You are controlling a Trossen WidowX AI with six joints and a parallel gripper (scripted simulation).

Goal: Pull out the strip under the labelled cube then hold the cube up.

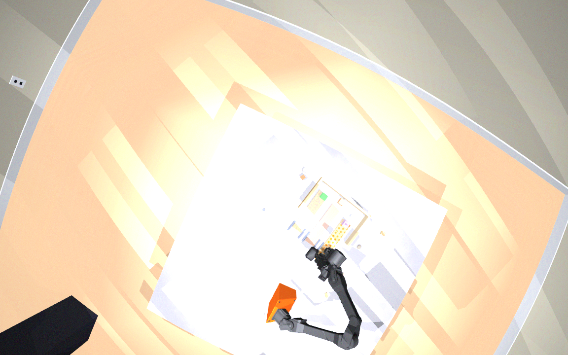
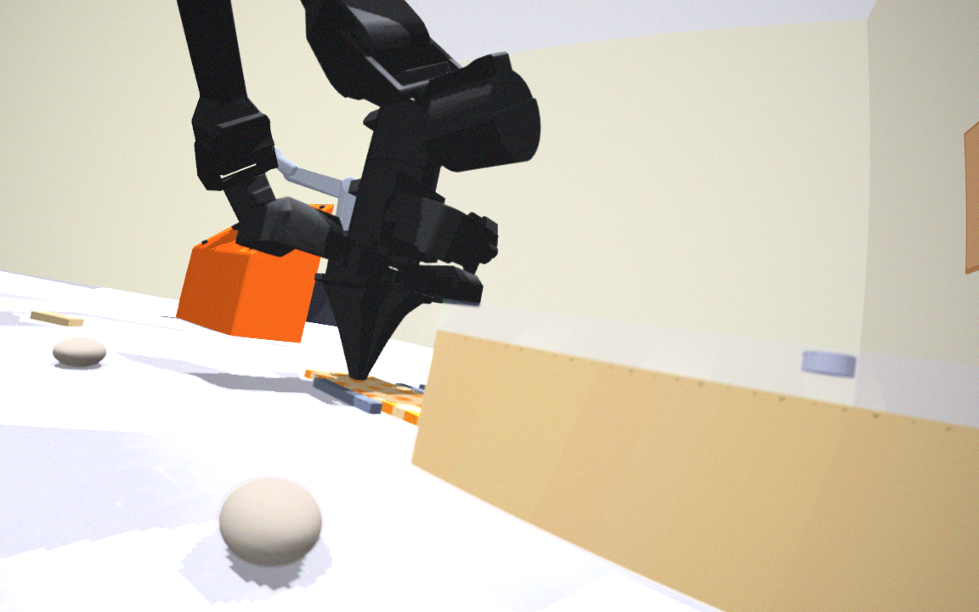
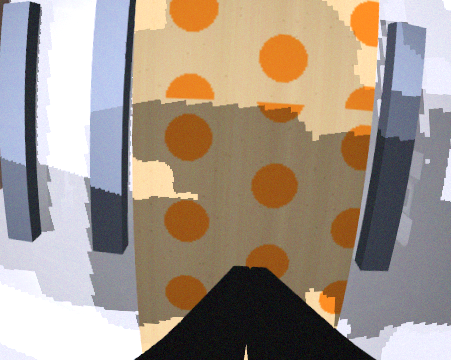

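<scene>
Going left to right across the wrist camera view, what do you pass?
Far-left grey bar → second grey bar → orange-dotted strip, with the shut gripper pressing on its near end → right grey bar.

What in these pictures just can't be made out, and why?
- Cube's label: top view, the cube is too small and washed out by glare.
- Box contents: exterior view, the tan box wall hides everything inside.
- Far end of the dotted strip: wrist view, cut off by the top edge.
- Strip's near end: wrist view, covered by the shut hand.
</scene>
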